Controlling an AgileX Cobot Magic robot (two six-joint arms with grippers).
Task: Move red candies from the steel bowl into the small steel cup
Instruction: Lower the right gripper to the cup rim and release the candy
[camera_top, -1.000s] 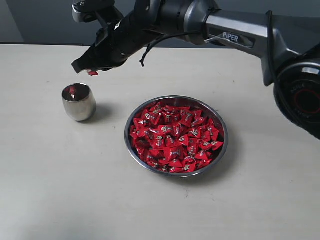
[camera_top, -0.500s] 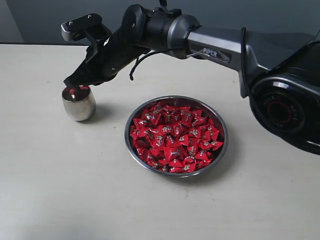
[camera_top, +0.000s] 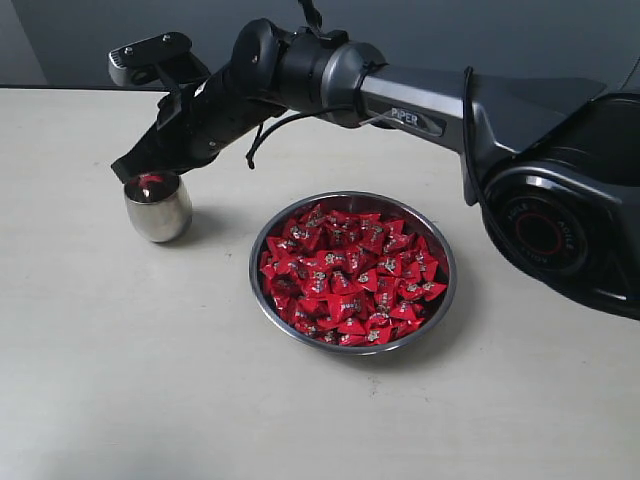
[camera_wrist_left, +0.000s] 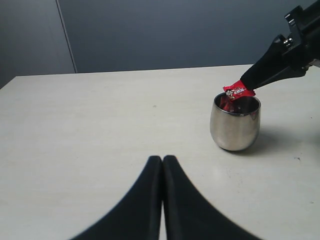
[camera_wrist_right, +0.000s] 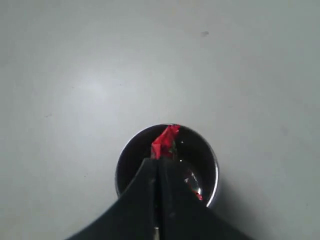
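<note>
At the left of the pale tabletop, about ten o'clock from the bowl, stands a small, rounded cup of polished steel. Over its mouth hangs the right arm's black gripper, slanting down from the cup's one o'clock. Its jaws are clenched on one shiny red-wrapped candy.

From the side, the candy sits at rim level with its lower edge just above the opening. From straight above, the wrapper lies over the dark mouth, one end reaching close to the rim. A red glint inside the cup may be another sweet or only a reflection; it is too small to tell.

Further right, near the table's middle, sits a wide, shallow steel bowl. It is well apart from the cup and heaped with red candies.

The left gripper appears only in its own camera: two black fingers pressed together, holding nothing, aimed past the cup at bare table.

The step in hand looks like the release. It would go best with the tip brought over the centre of the mouth and held steady. The jaws need to part only enough for the sweet to drop straight in. The cup looks light and round-bottomed, so a brush against its rim could tip it. A straight lift before swinging toward four o'clock for the bowl seems safest.
</note>
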